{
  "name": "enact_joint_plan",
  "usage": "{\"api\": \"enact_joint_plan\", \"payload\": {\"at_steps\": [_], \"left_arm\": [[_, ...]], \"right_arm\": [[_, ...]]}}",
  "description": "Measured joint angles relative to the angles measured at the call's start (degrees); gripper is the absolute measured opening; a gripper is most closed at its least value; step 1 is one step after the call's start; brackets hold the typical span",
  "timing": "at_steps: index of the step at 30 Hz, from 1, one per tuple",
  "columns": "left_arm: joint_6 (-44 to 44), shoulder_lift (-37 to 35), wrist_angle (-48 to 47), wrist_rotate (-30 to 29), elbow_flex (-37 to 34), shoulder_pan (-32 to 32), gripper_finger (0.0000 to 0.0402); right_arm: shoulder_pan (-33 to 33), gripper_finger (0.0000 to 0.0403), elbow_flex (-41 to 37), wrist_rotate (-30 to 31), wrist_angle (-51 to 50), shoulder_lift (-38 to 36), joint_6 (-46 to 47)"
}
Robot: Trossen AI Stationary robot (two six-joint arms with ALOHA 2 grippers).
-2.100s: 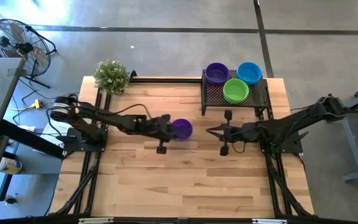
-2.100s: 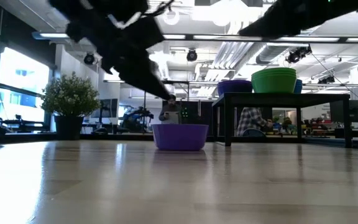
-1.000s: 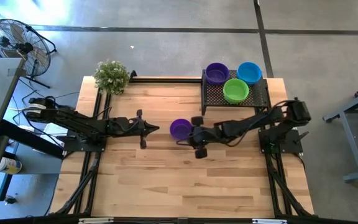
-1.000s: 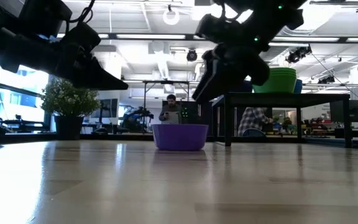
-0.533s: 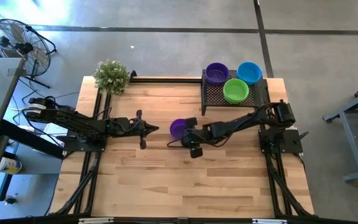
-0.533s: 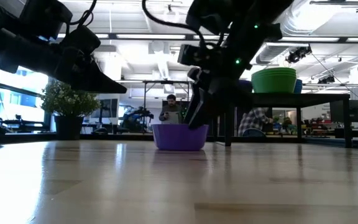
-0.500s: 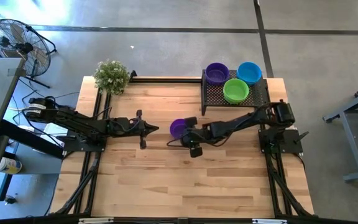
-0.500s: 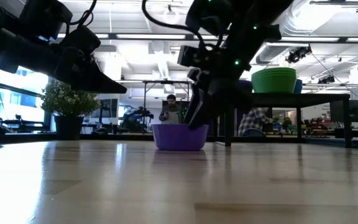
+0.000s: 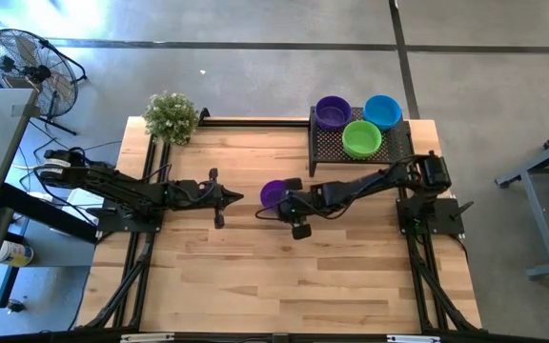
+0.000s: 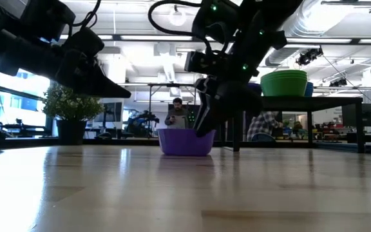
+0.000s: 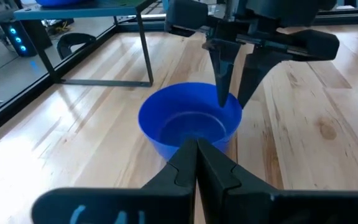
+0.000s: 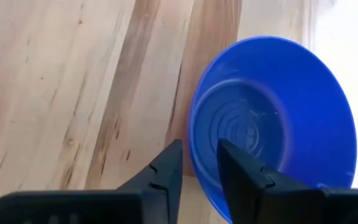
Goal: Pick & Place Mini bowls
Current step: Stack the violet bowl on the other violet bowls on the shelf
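Observation:
A purple mini bowl (image 9: 273,193) stands on its base near the table's middle. My right gripper (image 12: 194,152) reaches in from the right, slanting down, and stands open over the bowl's right rim (image 12: 192,146). One finger (image 12: 232,165) is inside the bowl and the other (image 12: 166,165) is outside. In the low view the right gripper (image 10: 203,127) is at the bowl's (image 10: 186,142) rim. My left gripper (image 9: 239,196) waits shut, left of the bowl and above the table. More mini bowls, purple (image 9: 333,111), blue (image 9: 382,110) and green (image 9: 361,139), sit on a black mesh tray (image 9: 394,151). My right gripper has its fingers on either side of the bowl's rim (image 11: 232,102), with a gap still showing between them. Whether either finger touches the wall, I cannot tell. The bowl stands upright on the table.
The black mesh tray stands on legs at the table's far right. A potted plant (image 9: 172,116) is at the far left corner. Bare wood (image 9: 284,276) lies toward the near edge.
My right gripper has moved toward the table's left and down, from just right of the purple bowl to its right rim, tipping further downward. The bowl has stayed where it was.

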Motion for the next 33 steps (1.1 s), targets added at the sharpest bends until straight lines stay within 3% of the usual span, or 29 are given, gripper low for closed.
{"api": "enact_joint_plan", "payload": {"at_steps": [13,19,25,33], "left_arm": [[-0.04,0.0,-1.02,-0.11,0.0,-0.01,0.0],[-1.34,-1.31,-1.67,-0.11,0.0,0.01,0.0],[-1.63,-7.06,-7.33,-1.62,0.02,0.01,0.0],[-2.62,-13.82,-13.97,-2.08,0.02,0.01,0.0]], "right_arm": [[-0.26,0.001,0.0,-0.49,-0.75,0.0,-1.01],[0.05,0.0007,-0.08,0.39,-3.91,-1.52,-1.12],[1.64,0.0004,-0.09,2.14,-8.03,-7.73,-0.33],[3.0,0.0004,1.27,4.06,-12.53,-22.58,3.22]]}}
